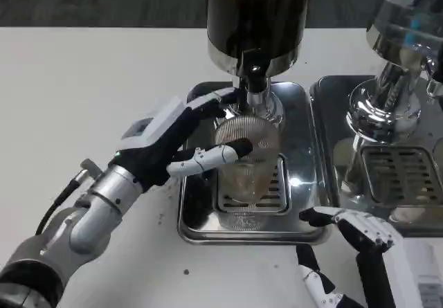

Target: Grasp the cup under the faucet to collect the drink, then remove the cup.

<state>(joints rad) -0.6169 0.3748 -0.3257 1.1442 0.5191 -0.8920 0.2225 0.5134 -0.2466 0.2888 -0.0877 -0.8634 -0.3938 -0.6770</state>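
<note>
Your left hand is spread at the ribbed clear plastic cup at frame center, under the chrome faucet; your right hand, lower right, hangs spread, holding nothing.

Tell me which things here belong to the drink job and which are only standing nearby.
Job: cup, faucet, dark drink tank, drip tray, left robot hand spread at the cup.
Nearby: second dispenser, its tray, right robot hand, open.
</note>
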